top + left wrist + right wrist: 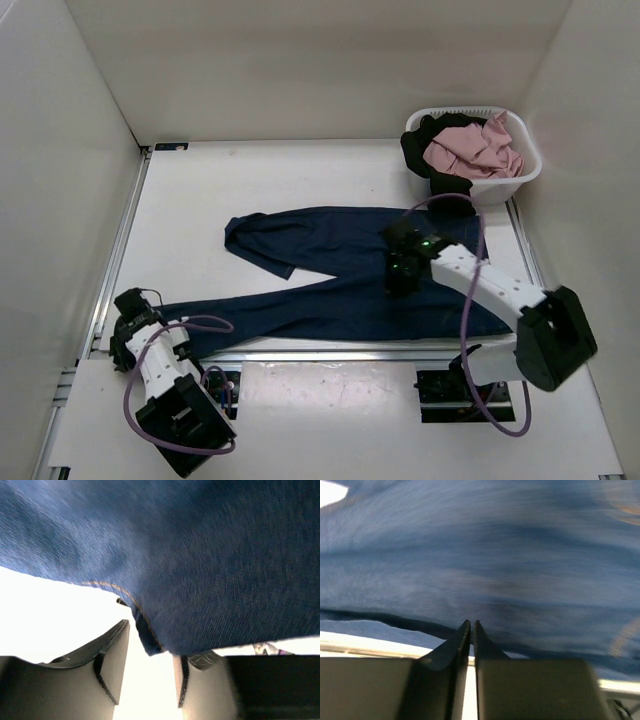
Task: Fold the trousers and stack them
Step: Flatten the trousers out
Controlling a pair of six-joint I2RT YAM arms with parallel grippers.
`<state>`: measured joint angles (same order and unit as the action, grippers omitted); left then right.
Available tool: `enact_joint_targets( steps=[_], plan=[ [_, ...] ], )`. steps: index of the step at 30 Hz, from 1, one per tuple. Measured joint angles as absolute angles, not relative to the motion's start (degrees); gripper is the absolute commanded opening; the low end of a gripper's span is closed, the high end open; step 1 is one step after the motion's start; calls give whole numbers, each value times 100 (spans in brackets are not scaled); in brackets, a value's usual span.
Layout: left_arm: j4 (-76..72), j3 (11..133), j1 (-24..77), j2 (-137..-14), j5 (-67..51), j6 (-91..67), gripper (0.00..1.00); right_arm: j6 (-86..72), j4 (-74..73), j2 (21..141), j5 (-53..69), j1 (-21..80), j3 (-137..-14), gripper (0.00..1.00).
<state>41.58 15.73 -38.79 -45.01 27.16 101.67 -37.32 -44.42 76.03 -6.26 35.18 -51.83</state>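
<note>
1. A white plastic laundry basket (508, 188) sits at the two o'clock corner of the white table (300, 180), close to the right-hand wall.
2. A pink garment (475, 152) lies crumpled inside the basket, filling its three o'clock side and rising above the rim.
3. A black garment (425, 150) is bunched at the basket's nine o'clock side, touching the pink one and spilling over the rim toward seven o'clock.
4. Plain white walls (300, 70) enclose the table at nine, twelve and three o'clock.
5. A metal rail (115, 260) runs along the nine o'clock edge, with a small dark bracket (170, 146) at the ten o'clock corner.
</note>
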Motion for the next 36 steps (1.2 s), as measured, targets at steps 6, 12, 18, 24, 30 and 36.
enact_joint_targets(
  steps=[6,12,18,24,30,36],
  plan=[
    [4556,1828,-3938,-4434,3033,10315,70,-3688,-4010,8680,-523,4497,-5391,0],
    [5651,3277,-3997,-4829,3072,10088,76,-3638,-3745,8884,-384,4919,-5135,0],
    [6431,5210,-3990,-5961,2510,9229,76,-3616,-3715,8464,-419,5271,-4486,0],
    [6086,5196,-3645,-7349,2036,7638,71,-3625,-3688,8246,-432,5365,-4257,0],
    [5336,3997,-2888,-8121,2010,6473,70,-3430,-3977,8005,-819,5365,-4285,0],
    [4554,4119,-2788,-8676,2069,5660,69,-3448,-4128,7839,-1391,4862,-4737,0]
  ],
)
